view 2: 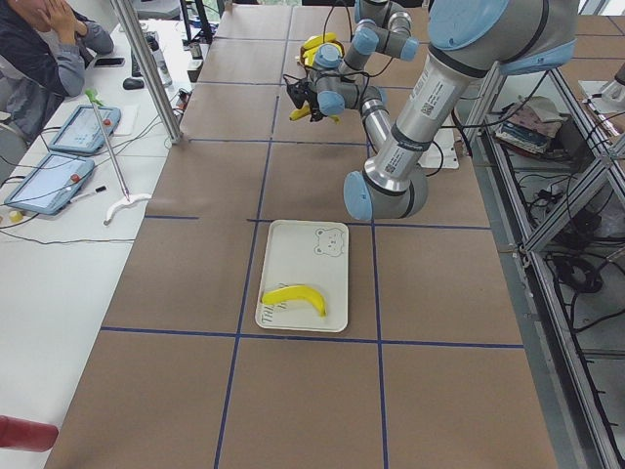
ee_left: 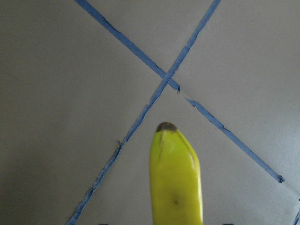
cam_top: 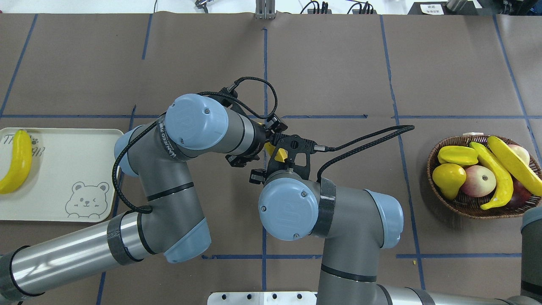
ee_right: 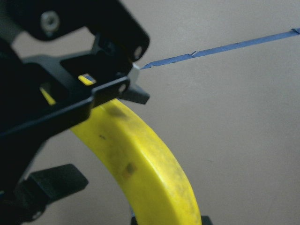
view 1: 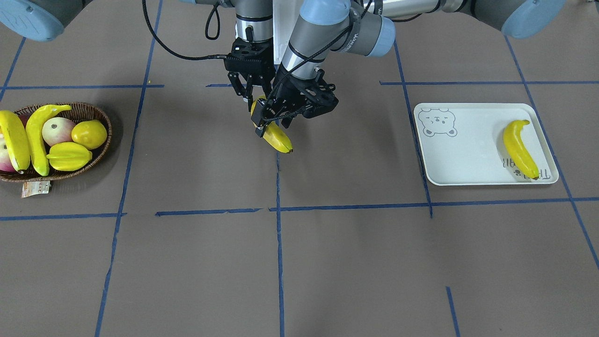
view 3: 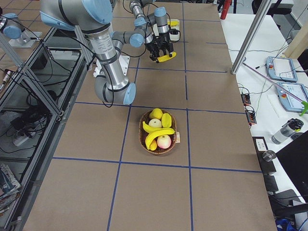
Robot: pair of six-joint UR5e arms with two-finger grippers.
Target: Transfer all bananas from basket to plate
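A banana (view 1: 278, 138) hangs over the table's middle between both grippers. My right gripper (view 1: 252, 100) is shut on its upper end; in the right wrist view the banana (ee_right: 150, 178) runs down between its fingers. My left gripper (view 1: 273, 127) straddles the banana's middle, and its jaws look open, with a gap at one finger (ee_right: 61, 180). The left wrist view shows the banana's tip (ee_left: 176, 183). One banana (view 1: 519, 149) lies on the plate (view 1: 468, 154). Two bananas (view 1: 14, 140) (view 1: 37, 140) lie in the basket (view 1: 100, 112).
The basket also holds a starfruit (view 1: 69, 156), a round yellow fruit (view 1: 89, 134) and an apple (view 1: 57, 131). A paper tag (view 1: 35, 188) hangs at its rim. Blue tape lines cross the brown table. An operator (view 2: 49, 44) sits at a side desk.
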